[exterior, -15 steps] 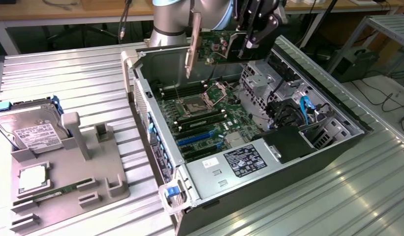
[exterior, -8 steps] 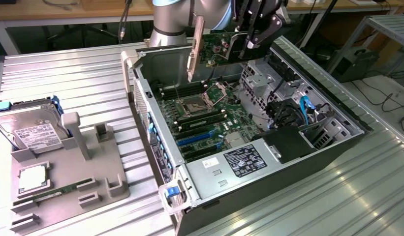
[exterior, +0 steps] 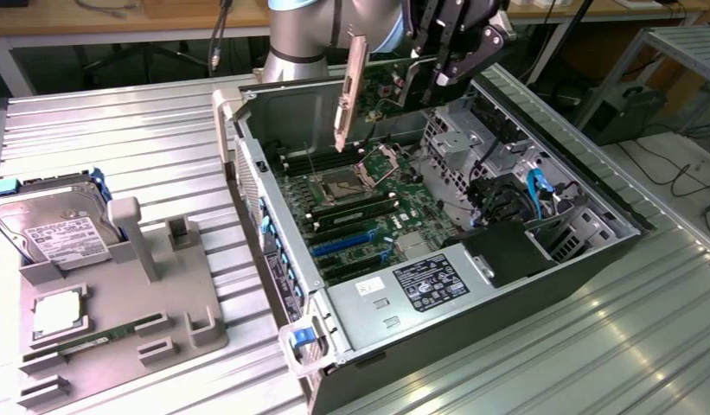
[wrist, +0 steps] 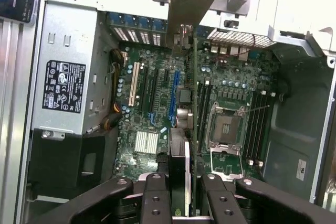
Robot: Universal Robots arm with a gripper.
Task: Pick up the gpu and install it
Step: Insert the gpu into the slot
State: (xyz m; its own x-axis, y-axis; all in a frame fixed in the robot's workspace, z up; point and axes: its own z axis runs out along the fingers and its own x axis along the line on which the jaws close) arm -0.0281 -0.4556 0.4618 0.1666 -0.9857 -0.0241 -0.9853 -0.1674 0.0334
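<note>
**Gpu in the gripper, held over the open case**

From my station I see the black two-finger gripper (exterior: 438, 73) clamped on the gpu (exterior: 389, 86), a thin flat dark expansion card with a long silver metal bracket (exterior: 351, 91) at one end. The card stands on edge, lifted above the far end of the open grey metal computer case (exterior: 253, 186), and sits in no slot. Its bracket is on the exterior view's left and hangs down towards the board with a slight tilt.

In the wrist view the gripper (wrist: 186, 203) has a black finger (wrist: 155, 198) on each side of the gpu (wrist: 195, 129), which I see edge-on. The card's thin edge runs out to the bracket (wrist: 190, 3). Below it lies the green motherboard (wrist: 157, 108). The card's line passes between the blue expansion slot (wrist: 175, 90) and the open square processor socket (wrist: 223, 127).

The boxy silver power supply with a black label (exterior: 412, 290) fills the near end of the case. On the ribbed metal table (exterior: 136, 147), well apart on the exterior view's left, a grey moulded tray (exterior: 158, 320) holds a silver hard drive with a white label (exterior: 54, 229) and a narrow green memory stick (exterior: 101, 339).
</note>
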